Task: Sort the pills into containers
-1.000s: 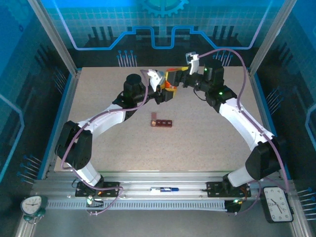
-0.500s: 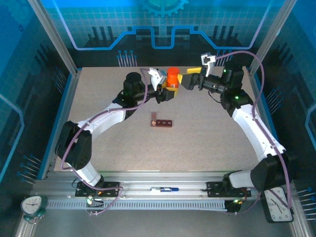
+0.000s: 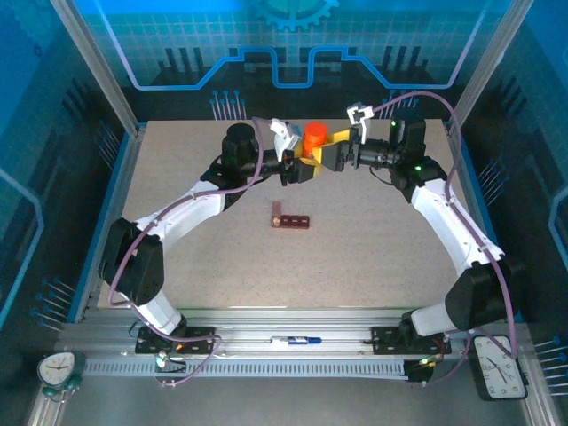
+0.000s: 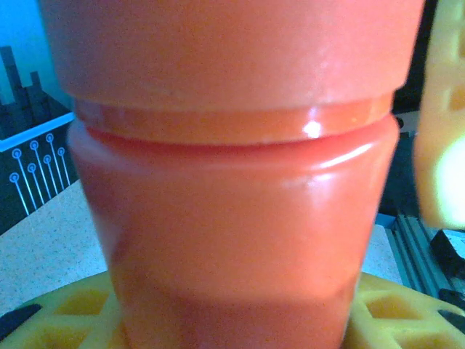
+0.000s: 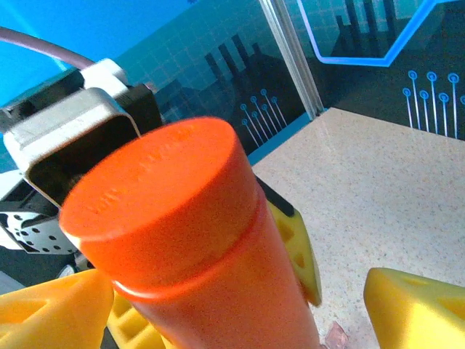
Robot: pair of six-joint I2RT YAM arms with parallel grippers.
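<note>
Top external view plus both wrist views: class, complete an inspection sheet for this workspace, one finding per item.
Surface: speckled beige table.
Job's things: dark red-brown containers bar lying mid-table; orange bottle, capped, upright, held at the far side.
Clutter: a blue-and-white pen-like item on the near rail.
Grippers: left gripper shut on the bottle's body; right gripper open, straddling its cap.
Cables: purple cables loop over both arms.
Surroundings: blue patterned walls; a clock at each near corner.

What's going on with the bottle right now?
The left end effector grips the orange bottle upright at the far side of the table, cap on. The right end effector is open at the cap, one finger on either side. The containers lie mid-table, apart from both arms.
</note>
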